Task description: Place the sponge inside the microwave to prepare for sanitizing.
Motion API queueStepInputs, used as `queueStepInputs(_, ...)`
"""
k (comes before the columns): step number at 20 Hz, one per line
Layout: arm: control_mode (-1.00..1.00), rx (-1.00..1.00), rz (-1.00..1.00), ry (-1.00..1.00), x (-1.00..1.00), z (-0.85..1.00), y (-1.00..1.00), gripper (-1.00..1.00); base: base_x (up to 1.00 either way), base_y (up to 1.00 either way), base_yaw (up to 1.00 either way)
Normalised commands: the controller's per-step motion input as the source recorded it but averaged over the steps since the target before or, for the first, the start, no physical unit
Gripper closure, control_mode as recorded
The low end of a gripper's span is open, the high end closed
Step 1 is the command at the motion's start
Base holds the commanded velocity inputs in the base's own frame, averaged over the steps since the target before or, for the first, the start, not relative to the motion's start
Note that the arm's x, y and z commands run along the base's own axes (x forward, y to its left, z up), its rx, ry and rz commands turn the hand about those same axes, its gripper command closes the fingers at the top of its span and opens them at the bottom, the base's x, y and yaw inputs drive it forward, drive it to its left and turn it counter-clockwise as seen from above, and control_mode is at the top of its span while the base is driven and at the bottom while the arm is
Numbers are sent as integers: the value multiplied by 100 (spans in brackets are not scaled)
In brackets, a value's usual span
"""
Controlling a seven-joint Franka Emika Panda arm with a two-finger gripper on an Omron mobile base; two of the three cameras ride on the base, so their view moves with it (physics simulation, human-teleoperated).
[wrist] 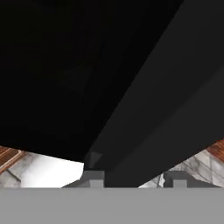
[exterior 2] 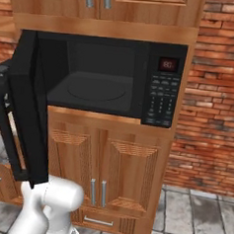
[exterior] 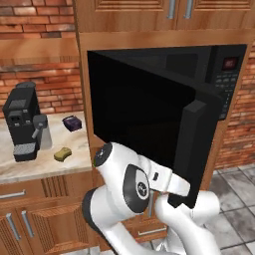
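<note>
Red brick wall (exterior 2: 214, 96), wood cabinets (exterior 2: 110, 168), grey tile floor (exterior 2: 201, 219), pale counter (exterior: 45, 159).

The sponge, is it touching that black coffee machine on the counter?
Apart. In the left base view the sponge lies on the counter with bare countertop plainly showing between it and the coffee machine.

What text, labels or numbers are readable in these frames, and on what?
None can be read for certain.
Microwave red display: lit digits, too blurred to read.
Microwave keypad: rows of small light key markings, too small to read.
Coffee machine: no legible label.
Sponge and the small dark box: no visible text.
</note>
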Motion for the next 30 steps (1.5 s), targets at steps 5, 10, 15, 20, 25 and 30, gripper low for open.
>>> queueStepInputs(5,-100,-6,-22,4,-8,-37,91,100,0,0,0)
queueStepInputs(10,-100,-6,-24,0,0,0,68,100,0,0,0)
queueStepInputs(15,-100,-2,-17,0,-30,0,11,100,0,0,0)
queueStepInputs(20,-100,0,-9,0,-67,0,0,-100,0,0,0)
queueStepInputs(25,-100,0,-5,-2,-62,2,-2,-100,0,0,0)
queueStepInputs(30,-100,2,1,0,-54,33,-25,-100,0,0,0)
